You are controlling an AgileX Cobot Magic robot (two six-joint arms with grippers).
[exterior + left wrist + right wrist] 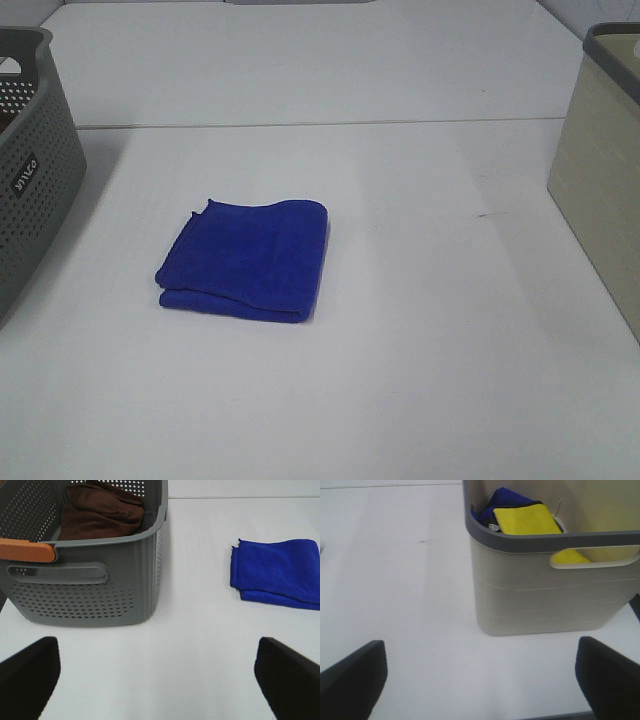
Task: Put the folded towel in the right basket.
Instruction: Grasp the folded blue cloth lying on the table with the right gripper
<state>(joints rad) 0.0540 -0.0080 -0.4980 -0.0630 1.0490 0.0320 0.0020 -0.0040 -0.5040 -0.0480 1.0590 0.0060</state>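
Note:
A folded blue towel (246,259) lies flat on the white table, left of centre; it also shows in the left wrist view (277,575). The right basket (602,170) is beige with a grey rim and stands at the table's right edge; in the right wrist view (545,595) it holds a yellow cloth (527,522) and a blue cloth. Neither gripper shows in the high view. My left gripper (160,677) is open and empty, well short of the towel. My right gripper (480,677) is open and empty, in front of the right basket.
A grey perforated basket (30,170) stands at the table's left edge; in the left wrist view (85,580) it holds a brown towel (102,510) and has an orange handle (25,550). A seam (320,124) crosses the table behind the towel.

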